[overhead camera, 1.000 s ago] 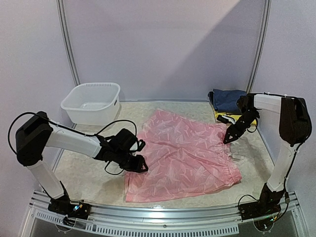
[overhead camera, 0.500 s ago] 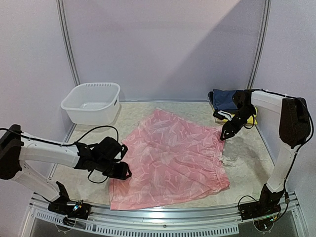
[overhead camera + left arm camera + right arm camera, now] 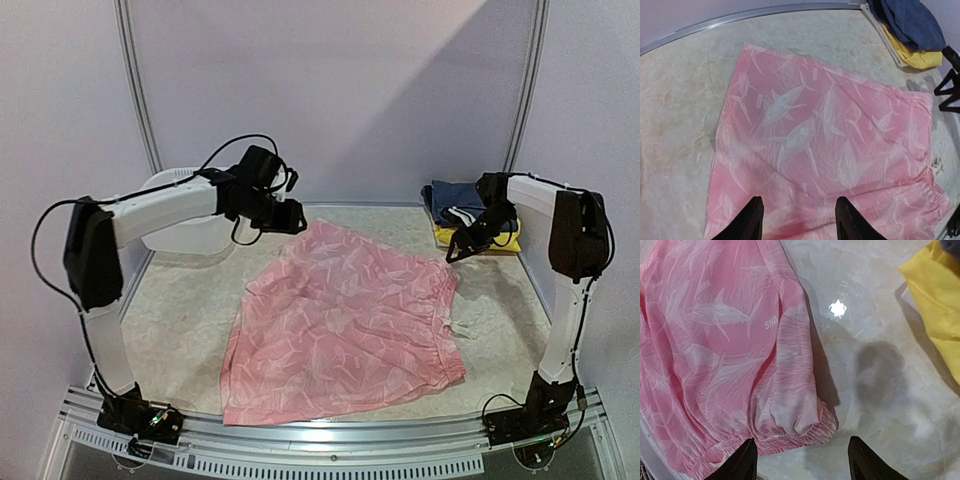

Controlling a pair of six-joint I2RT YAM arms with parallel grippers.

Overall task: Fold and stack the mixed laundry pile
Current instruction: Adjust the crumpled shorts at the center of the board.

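Pink garment [image 3: 345,325] lies flat on the tabletop [image 3: 180,330] beneath your two parted, empty tools: left tool [image 3: 296,219] beside its far hem corner, right tool [image 3: 454,253] closer, over its waistband corner.

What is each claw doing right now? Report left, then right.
Left claw: open, holding nothing.
Right claw: open, holding nothing.
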